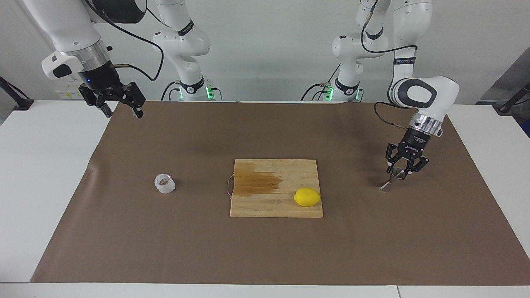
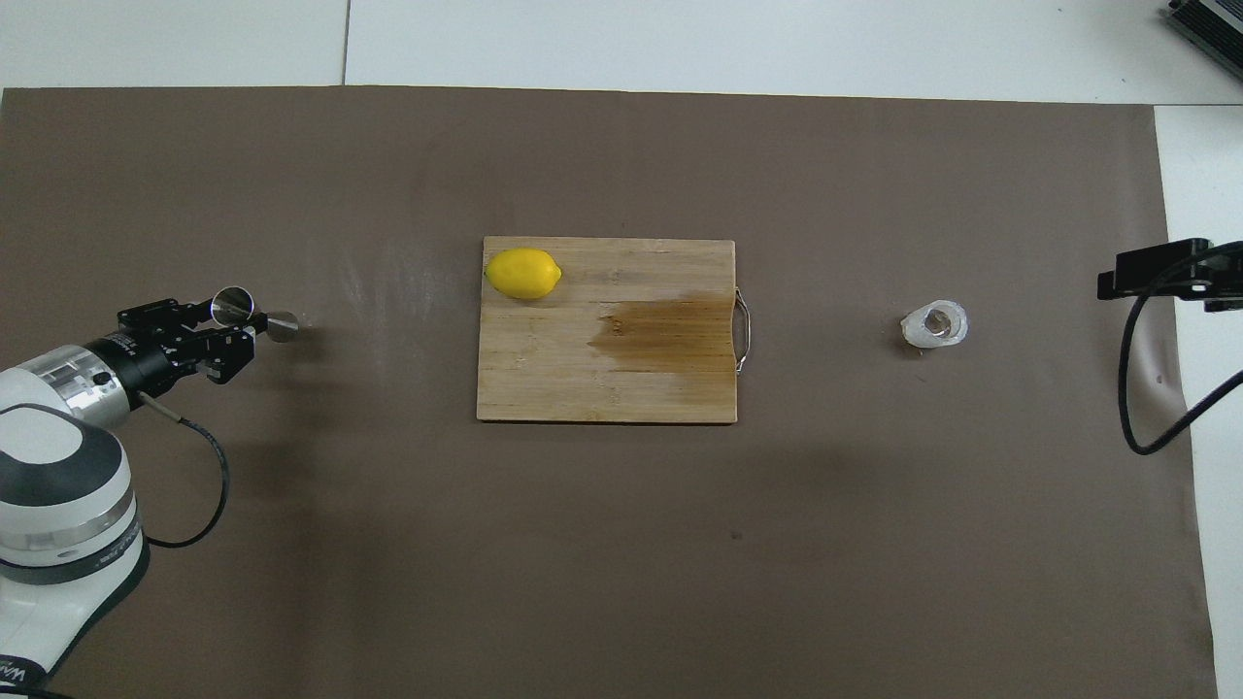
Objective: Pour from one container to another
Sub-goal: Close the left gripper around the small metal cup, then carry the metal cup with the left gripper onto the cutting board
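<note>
My left pincer (image 1: 401,169) is down low over the brown mat (image 1: 265,248) at the left arm's end of the table, and its fingers are clamped on the upper cone of the metal jigger (image 1: 392,178). The jigger is tilted, its lower end reaching down to the mat, though whether it actually touches I cannot tell. From overhead the left pincer (image 2: 225,328) shows at about nine o'clock from the cutting board (image 2: 602,379), well apart from it, with the jigger (image 2: 248,313) leaning so that one open mouth faces up beside my fingers and the other end points toward the board.

The glass cup (image 1: 165,183) stands on the mat toward the right arm's end of the table, at about three o'clock from the board when seen from overhead, where it (image 2: 934,324) sits alone and well apart from the board's wire handle (image 2: 742,330).

My right pincer (image 1: 120,101) waits high over the mat's edge at its own end of the table, its fingers spread apart and holding nothing.

A lemon (image 1: 307,197) lies on the cutting board (image 1: 265,207), on the corner farther from the robots toward the left arm's end. A darker wet-looking patch (image 1: 258,182) stains the board's wood.
</note>
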